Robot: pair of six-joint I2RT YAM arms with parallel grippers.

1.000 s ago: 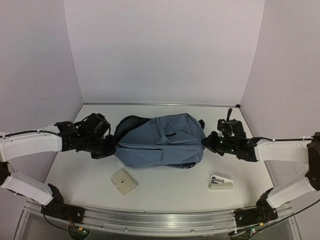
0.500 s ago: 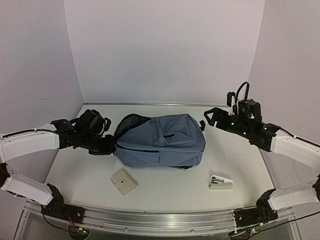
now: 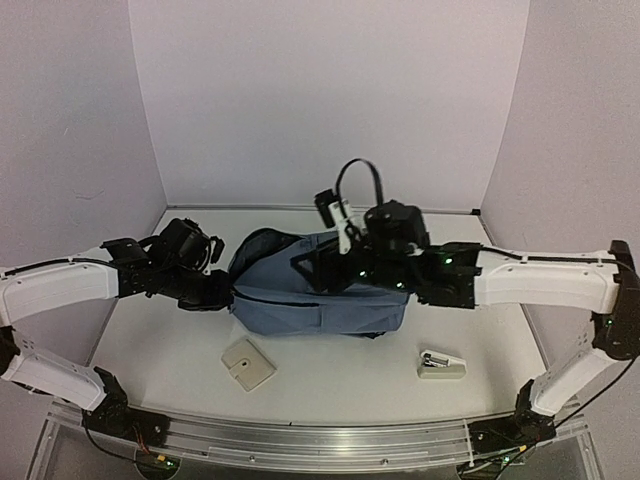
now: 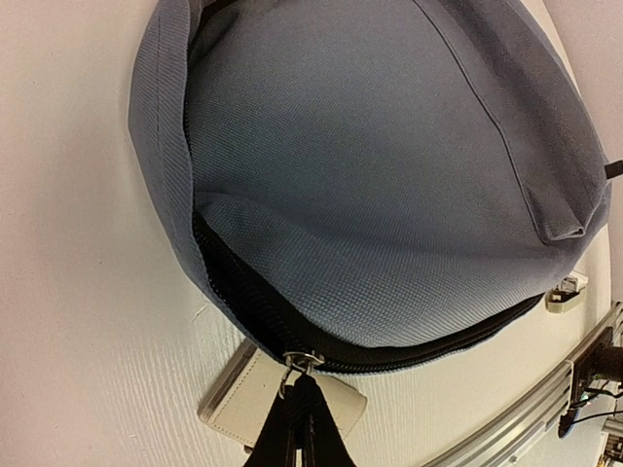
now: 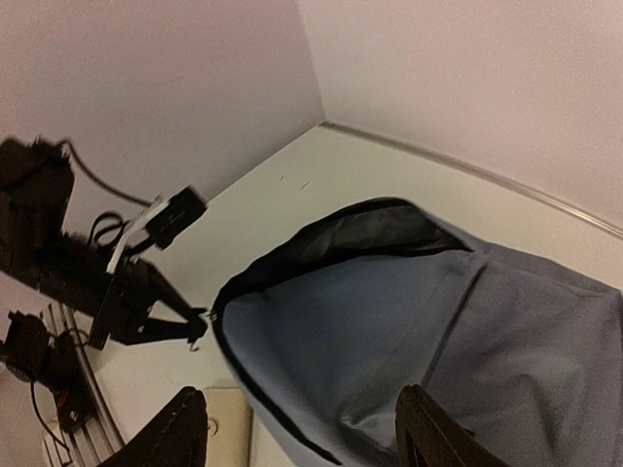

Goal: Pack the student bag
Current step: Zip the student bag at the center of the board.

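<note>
A metal rail (image 3: 300,440) runs along the near edge of the table (image 3: 340,385), with both arm bases bolted to it. Just beyond it, left of centre, a flat cream case (image 3: 247,363) lies on the table. A small white stapler (image 3: 441,364) lies to the right, well apart from the case.

Behind these two, the student bag (image 3: 290,305) lies flat across the middle of the table. Its top end points left, and its main zip is undone along that end, so the mouth gapes and shows dark lining. The cream case is just beside the bag's near edge.

The left gripper (image 3: 222,298) reaches in from the left raised above the table. Its jaws are pinched tight on the zip pull (image 4: 297,362) at the near left corner of the bag. In the left wrist view the closed fingertips sit right under the metal pull, with the case below them.

The right gripper (image 3: 315,272) hangs over the middle of the bag, pointing left. Its jaws are spread wide with nothing between them, and the right wrist view shows the bag's open mouth beneath.

Plain pale walls (image 3: 330,100) close the far side.
</note>
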